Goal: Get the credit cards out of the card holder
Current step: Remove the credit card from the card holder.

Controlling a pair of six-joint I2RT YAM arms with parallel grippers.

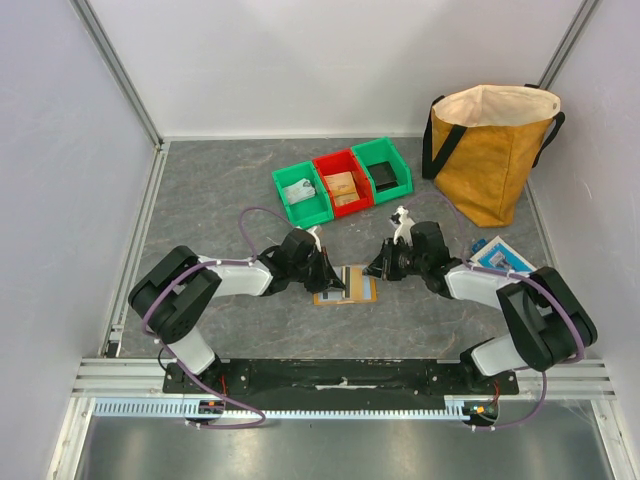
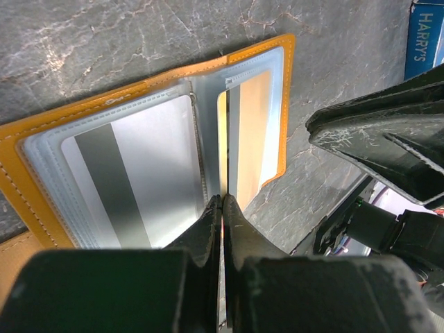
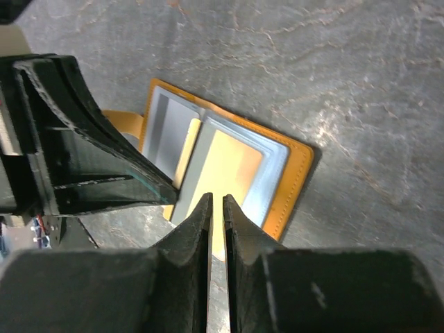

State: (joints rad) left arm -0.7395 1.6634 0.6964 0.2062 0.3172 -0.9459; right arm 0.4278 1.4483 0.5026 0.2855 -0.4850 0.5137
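Left end effector (image 2: 222, 202) pinched shut on the edge of a credit card in the card holder (image 2: 21, 173), right end effector (image 3: 216, 201) at 3 o'clock barely parted; credit cards (image 2: 132, 180) looked stiff, slick: pinch an edge.

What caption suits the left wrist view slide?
Left gripper shut on the edge of a credit card in the open card holder; credit cards inside.

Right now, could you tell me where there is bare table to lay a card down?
Free: the grey mat between the left rail and the left green bin; also the strip between the card holder and the arm bases. Crowded: right side, by bag and box.
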